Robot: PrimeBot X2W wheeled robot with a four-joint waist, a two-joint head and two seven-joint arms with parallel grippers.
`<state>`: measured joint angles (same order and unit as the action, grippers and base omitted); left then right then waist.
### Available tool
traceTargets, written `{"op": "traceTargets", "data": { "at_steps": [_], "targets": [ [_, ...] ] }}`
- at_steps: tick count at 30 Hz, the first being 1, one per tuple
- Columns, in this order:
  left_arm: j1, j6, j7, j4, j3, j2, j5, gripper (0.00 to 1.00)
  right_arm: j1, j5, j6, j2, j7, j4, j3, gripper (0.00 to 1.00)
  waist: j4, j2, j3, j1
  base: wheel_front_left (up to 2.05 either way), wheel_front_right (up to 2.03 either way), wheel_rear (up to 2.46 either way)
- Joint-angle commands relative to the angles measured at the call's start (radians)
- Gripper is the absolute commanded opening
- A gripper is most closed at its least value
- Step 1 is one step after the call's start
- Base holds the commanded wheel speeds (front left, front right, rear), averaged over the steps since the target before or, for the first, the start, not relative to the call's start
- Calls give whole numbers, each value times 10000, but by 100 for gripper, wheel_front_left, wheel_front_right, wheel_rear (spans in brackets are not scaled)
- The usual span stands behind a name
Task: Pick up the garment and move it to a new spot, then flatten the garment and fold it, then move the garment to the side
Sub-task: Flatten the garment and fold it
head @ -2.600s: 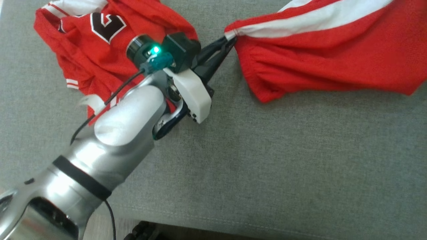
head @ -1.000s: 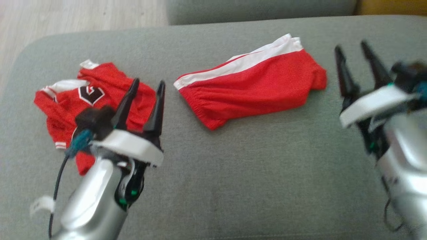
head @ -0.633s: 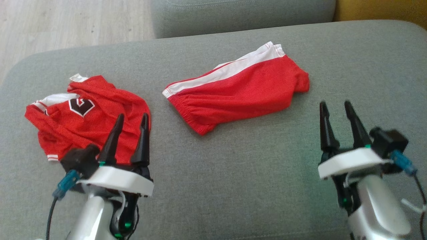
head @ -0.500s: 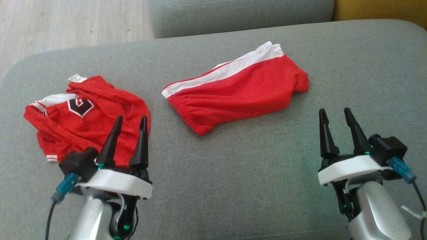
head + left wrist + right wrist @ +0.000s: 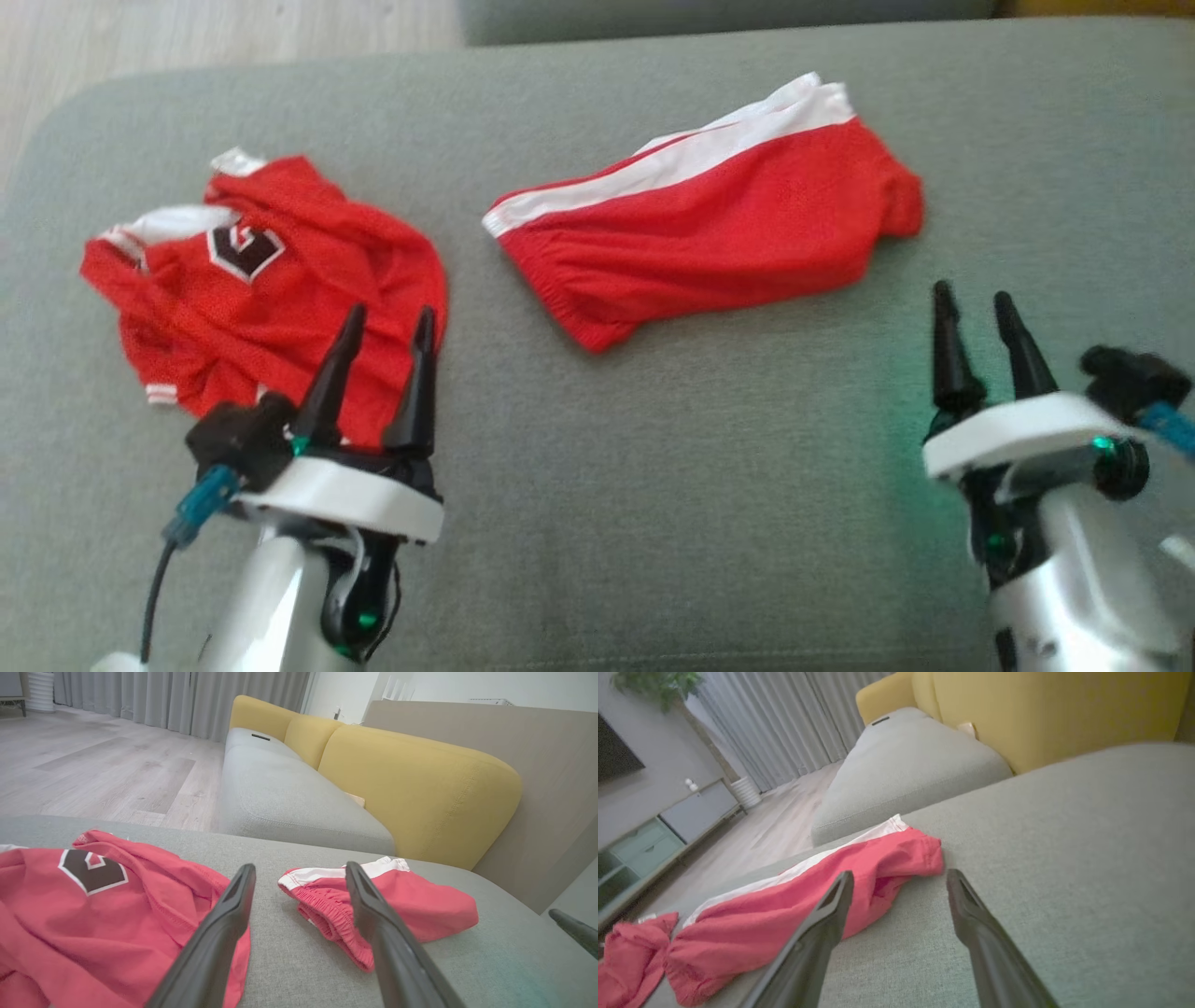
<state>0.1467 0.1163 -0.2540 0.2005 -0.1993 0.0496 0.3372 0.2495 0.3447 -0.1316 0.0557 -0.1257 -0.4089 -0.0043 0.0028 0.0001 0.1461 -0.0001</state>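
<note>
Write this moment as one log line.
left gripper: open | right gripper: open | shorts: flat on sofa | jersey: crumpled

Place: home living room
Seating: grey sofa (image 5: 289, 788) with yellow backrest (image 5: 411, 788)
Windows: grey curtains (image 5: 163, 695), upper left
Floor: pale wood planks (image 5: 93, 774)
Furniture: low cabinet (image 5: 691, 812), plant (image 5: 654, 683)

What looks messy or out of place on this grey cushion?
The red jersey at the left lies crumpled in a heap, its number patch skewed and a white tag sticking out. The red shorts in the middle lie flatter but slanted across the cushion. Nothing looks torn or spilled.
</note>
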Motion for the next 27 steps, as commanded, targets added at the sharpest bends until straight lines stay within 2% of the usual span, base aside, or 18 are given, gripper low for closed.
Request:
{"op": "traceTargets", "data": {
  "at_steps": [1, 6, 11, 12, 18, 27],
  "targets": [
    [566, 62, -78, -241, 186, 19, -76, 100, 680, 826, 9, -52, 253, 72, 40, 100, 347, -1, 352, 1, 0, 0, 0],
    [785, 105, -78, -87, -150, 11, -29, 100, 1665, 3457, 9, -53, 1184, -1147, -602, 100, 880, -1, 721, 1, 0, 0, 0],
    [961, 120, -78, -24, -492, 9, -50, 100, 2907, 4929, 9, -54, 1532, -2805, -1448, 100, 1391, -1, 893, 1, 0, 0, 0],
    [1041, 123, -78, -88, -592, 9, 11, 100, 3399, 5184, 9, -54, 1617, -3505, -1807, 100, 1598, -1, 949, 1, 0, 0, 0],
    [1161, 116, -78, -353, -786, 8, -46, 100, 4634, 4860, 9, 15, 1755, -5503, -2890, 100, 2136, -1, 1088, 1, 0, 0, 0],
    [1259, 3, -78, -827, -1043, 7, 165, 100, 6148, 3652, 9, 810, 2025, -8034, -3532, 100, 2730, -1, 1463, 1, 0, 0, 0]
  ]
}}
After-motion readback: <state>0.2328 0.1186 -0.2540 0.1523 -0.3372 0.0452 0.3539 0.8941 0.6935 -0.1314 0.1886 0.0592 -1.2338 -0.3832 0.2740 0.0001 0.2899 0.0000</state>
